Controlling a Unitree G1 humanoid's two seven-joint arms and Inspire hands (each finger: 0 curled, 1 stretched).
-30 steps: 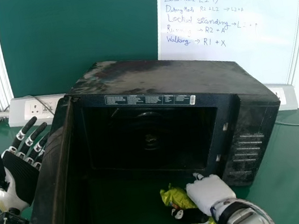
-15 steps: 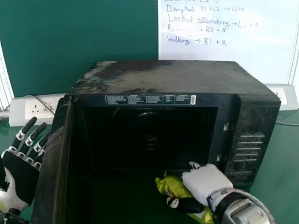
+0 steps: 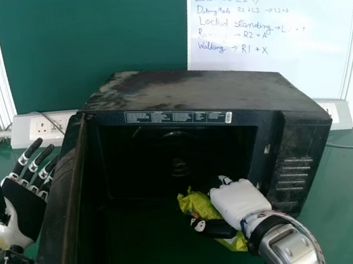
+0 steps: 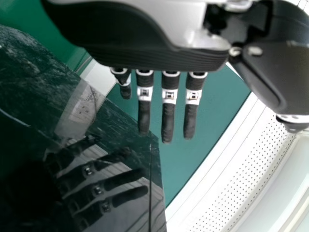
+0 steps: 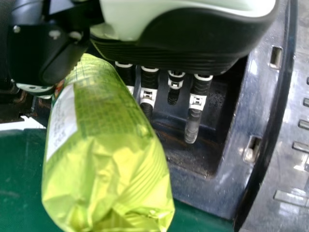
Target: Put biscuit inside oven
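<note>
My right hand (image 3: 241,204) is at the lower right part of the oven's opening, its thumb and fingers round the green biscuit packet (image 3: 203,207). In the right wrist view the packet (image 5: 108,159) lies between the thumb and fingers of the right hand (image 5: 193,46), with the oven's front frame (image 5: 246,125) behind. The black oven (image 3: 205,100) stands with its door (image 3: 62,219) swung wide at the left. Beyond that door, my left hand (image 3: 23,208) is held with straight fingers; in the left wrist view the left hand (image 4: 145,55) is beside the door's glossy surface.
The oven's control panel (image 3: 292,177) is just right of the right hand. Wall sockets (image 3: 43,127) are behind at the left, and a cable (image 3: 348,145) lies on the green table (image 3: 350,198) at the right. A whiteboard (image 3: 266,22) is on the wall.
The right hand has moved forward and slightly left with the packet, toward the oven's opening. The left hand and the oven have kept still.
</note>
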